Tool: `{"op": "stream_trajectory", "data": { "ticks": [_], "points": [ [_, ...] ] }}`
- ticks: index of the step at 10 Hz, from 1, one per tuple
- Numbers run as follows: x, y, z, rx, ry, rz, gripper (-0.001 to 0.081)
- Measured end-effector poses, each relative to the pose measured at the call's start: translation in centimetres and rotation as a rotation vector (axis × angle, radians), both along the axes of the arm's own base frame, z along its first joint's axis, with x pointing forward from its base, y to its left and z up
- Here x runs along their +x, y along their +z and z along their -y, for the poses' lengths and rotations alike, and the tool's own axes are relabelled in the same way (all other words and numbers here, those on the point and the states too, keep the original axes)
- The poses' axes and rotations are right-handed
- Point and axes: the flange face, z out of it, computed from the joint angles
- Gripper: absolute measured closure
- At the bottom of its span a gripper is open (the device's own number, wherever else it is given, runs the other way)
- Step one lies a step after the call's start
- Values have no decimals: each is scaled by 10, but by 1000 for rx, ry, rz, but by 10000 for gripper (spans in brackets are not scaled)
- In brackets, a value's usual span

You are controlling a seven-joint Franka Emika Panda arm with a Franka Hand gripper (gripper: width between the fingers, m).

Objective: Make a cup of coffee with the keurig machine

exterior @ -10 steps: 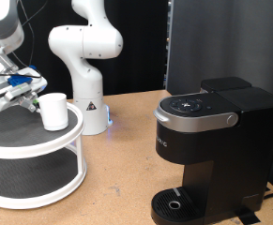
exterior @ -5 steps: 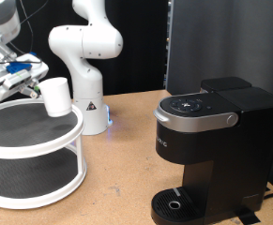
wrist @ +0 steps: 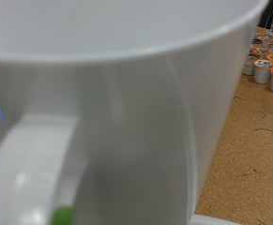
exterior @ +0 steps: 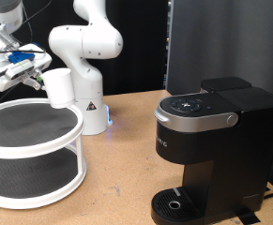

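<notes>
The cup (exterior: 59, 86) is a small white mug, lifted clear above the top tier of the round white stand (exterior: 42, 141) at the exterior view's left. My gripper (exterior: 30, 77) is shut on the cup by its handle side and holds it in the air. In the wrist view the cup (wrist: 127, 103) fills almost the whole picture, with a bit of green at its handle (wrist: 61, 216). The keurig machine (exterior: 211, 150) stands at the exterior view's right, black with its silver-rimmed lid closed and its round drip base (exterior: 178, 203) bare.
My own white robot arm base (exterior: 84, 66) stands behind the stand. A dark panel (exterior: 225, 42) rises behind the machine. Several coffee pods (wrist: 267, 58) lie on the brown table in the wrist view.
My gripper has lifted the cup off the stand's top tier and carried it upward and a little to the exterior view's right.
</notes>
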Motion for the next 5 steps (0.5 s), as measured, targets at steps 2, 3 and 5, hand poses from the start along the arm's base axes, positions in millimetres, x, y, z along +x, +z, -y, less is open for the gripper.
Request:
{"op": "stream_trajectory", "data": {
  "ticks": [2, 3, 5],
  "points": [
    [1, -3, -2, 20, -5, -1, 736],
    [4, -5, -5, 32, -14, 3, 736],
    [22, -5, -17, 40, -36, 19, 736]
  ]
}}
